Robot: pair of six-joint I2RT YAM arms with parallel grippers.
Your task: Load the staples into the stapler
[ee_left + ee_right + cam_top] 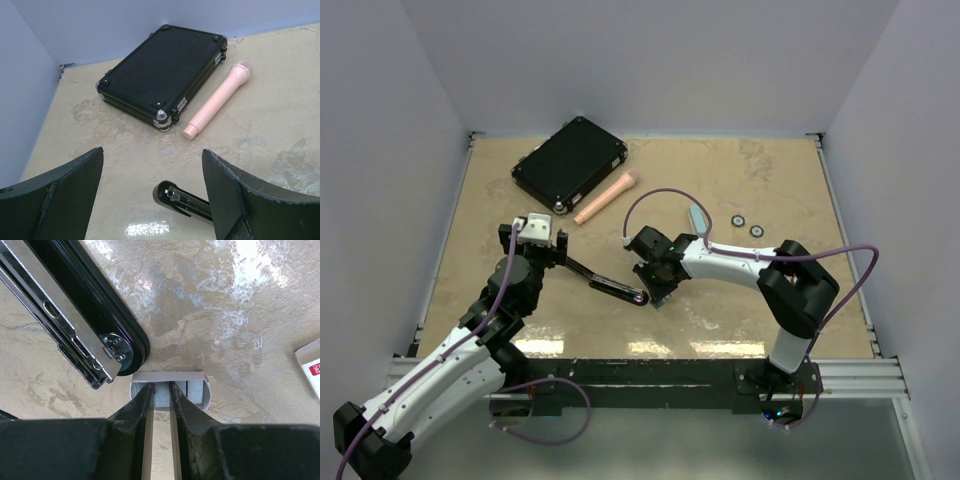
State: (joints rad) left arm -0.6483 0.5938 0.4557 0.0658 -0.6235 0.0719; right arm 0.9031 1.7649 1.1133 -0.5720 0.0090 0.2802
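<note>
Right gripper (160, 390) is nearest, jaws almost together, pinching a strip of staples (194, 392) in their white tray (170, 375), just beside the open stapler (75, 325). Left gripper (152, 160) stands spread well above the table, not clamping the stapler's other end. Risks: the thin strip could slip or snap, the tray could lift too, or the unclamped stapler could slide. Beyond lies a black case (160, 70).

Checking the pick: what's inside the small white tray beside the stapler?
Grey staples, in side-by-side strips. The right end effector straddles one strip; its fingers cover the tray's near part.
</note>
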